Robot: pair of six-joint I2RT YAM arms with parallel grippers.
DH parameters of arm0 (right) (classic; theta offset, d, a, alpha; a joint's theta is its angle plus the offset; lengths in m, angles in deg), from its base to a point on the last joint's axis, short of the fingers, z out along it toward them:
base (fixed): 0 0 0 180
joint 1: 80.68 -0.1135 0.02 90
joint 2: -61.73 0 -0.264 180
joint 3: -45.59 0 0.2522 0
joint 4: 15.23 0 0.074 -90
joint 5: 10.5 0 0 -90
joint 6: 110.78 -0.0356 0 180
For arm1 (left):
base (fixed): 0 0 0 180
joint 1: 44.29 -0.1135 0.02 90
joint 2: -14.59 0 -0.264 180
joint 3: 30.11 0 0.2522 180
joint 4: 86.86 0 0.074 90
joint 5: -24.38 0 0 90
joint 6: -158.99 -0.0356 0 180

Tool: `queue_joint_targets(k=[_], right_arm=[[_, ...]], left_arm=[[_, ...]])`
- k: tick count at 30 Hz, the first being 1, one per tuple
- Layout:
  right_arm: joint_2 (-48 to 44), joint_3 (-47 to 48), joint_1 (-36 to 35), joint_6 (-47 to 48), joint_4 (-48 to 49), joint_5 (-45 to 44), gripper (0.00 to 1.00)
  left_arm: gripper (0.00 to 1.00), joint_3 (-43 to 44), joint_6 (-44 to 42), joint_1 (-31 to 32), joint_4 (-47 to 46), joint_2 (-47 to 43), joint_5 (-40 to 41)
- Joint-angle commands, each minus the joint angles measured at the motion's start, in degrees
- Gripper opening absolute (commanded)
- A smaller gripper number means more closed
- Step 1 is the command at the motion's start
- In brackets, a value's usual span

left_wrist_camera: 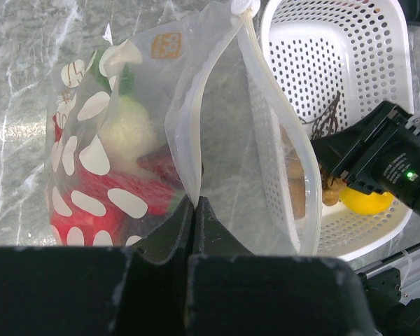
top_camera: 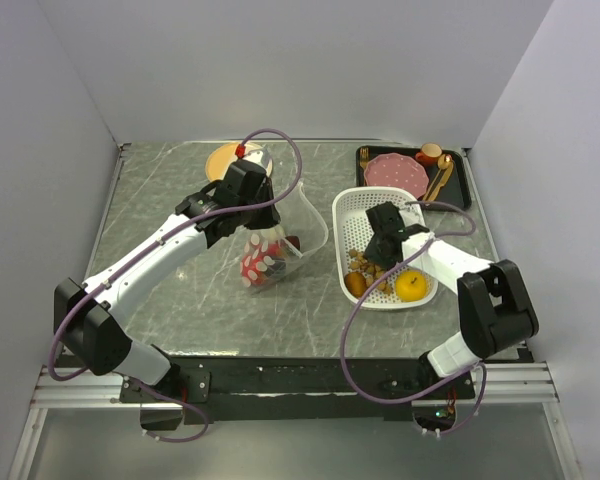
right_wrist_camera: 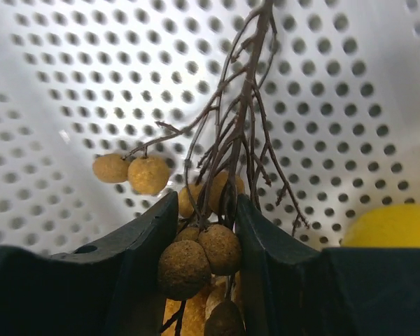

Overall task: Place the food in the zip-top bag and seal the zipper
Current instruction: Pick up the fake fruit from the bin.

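The clear dotted zip-top bag (top_camera: 285, 240) hangs open at mid table. My left gripper (top_camera: 232, 205) is shut on its edge (left_wrist_camera: 194, 201) and holds it up. Through the bag (left_wrist_camera: 217, 140) I see the white-and-green vegetable (left_wrist_camera: 129, 129) and red pieces (left_wrist_camera: 101, 203). The white zipper strip (left_wrist_camera: 276, 122) curves along the open mouth. My right gripper (top_camera: 385, 240) is inside the white basket (top_camera: 355, 203), its jaws (right_wrist_camera: 204, 210) closed around a twiggy bunch of small brown nuts (right_wrist_camera: 199, 255). The yellow round fruit (top_camera: 412, 286) and the brown oval (top_camera: 355, 285) lie in the basket.
A black tray (top_camera: 464, 180) with a pink plate (top_camera: 397, 172) and utensils sits at the back right. An orange disc (top_camera: 220, 158) lies at the back, partly behind my left arm. The basket (left_wrist_camera: 357, 70) stands right beside the bag. Grey walls enclose the table.
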Motion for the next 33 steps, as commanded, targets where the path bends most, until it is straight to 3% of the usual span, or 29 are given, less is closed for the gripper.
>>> queue_joint_targets(k=[1, 23, 27, 33], right_arm=[[-4.18, 3.88, -0.1, 4.55, 3.85, -1.34, 0.38], [-22.37, 4.93, -0.19, 14.22, 8.86, 1.21, 0.39], [-23.44, 8.0, -0.19, 15.89, 8.51, 5.76, 0.4], [-23.09, 11.35, -0.19, 17.39, 12.1, 20.88, 0.41]], left_arm=[[0.01, 0.12, -0.65, -0.01, -1.37, -1.59, 0.2], [0.01, 0.56, -0.92, -0.01, -1.37, -0.8, -0.33], [0.01, 0.56, -0.92, -0.01, -1.46, -0.62, -0.6], [0.01, 0.39, -0.57, -0.01, -1.72, -0.89, -0.68]])
